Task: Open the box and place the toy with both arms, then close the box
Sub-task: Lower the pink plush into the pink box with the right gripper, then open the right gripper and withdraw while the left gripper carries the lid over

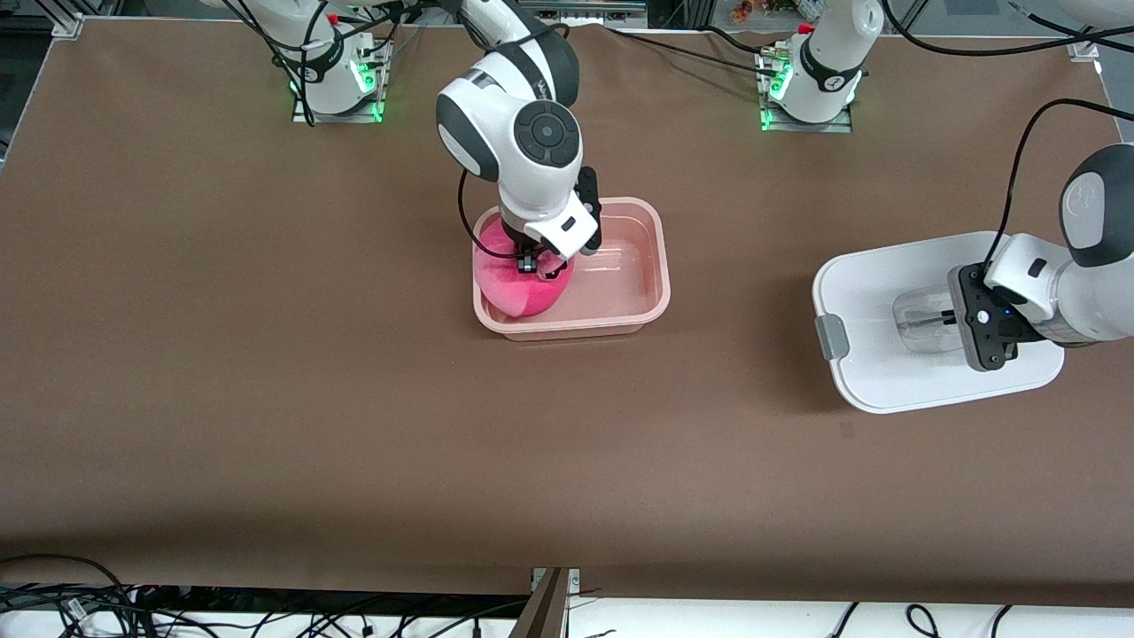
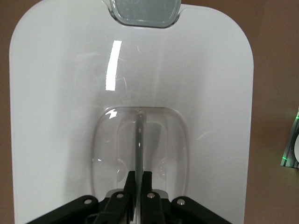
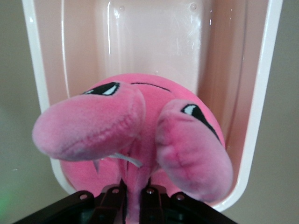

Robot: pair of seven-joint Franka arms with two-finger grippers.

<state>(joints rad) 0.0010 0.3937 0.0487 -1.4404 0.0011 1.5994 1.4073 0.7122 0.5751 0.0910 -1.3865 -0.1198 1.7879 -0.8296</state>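
Your right end effector (image 1: 529,263) pinches the soft, light toy (image 1: 518,279) by its plush between the ears, above the open box (image 1: 620,306), while the left end effector (image 1: 946,316) clamps the stiff lid's (image 1: 873,381) slick handle (image 2: 140,135) above the bench (image 1: 266,399).

- The front view is taken from high above the table (image 1: 266,399), across from the two arm bases, which are seen along its top edge; the whole brown surface is covered.
- The left wrist view is taken from just above the left gripper (image 2: 138,179), looking down close onto the white lid (image 2: 56,116); this lid (image 1: 886,266) is also seen in the front view toward the left arm's end.
- The right wrist view is taken from just above the right gripper (image 3: 133,193), facing down at close range onto the toy (image 3: 140,126) and the box (image 3: 154,37); both the toy (image 1: 514,288) and box (image 1: 620,266) are shared with the front view.
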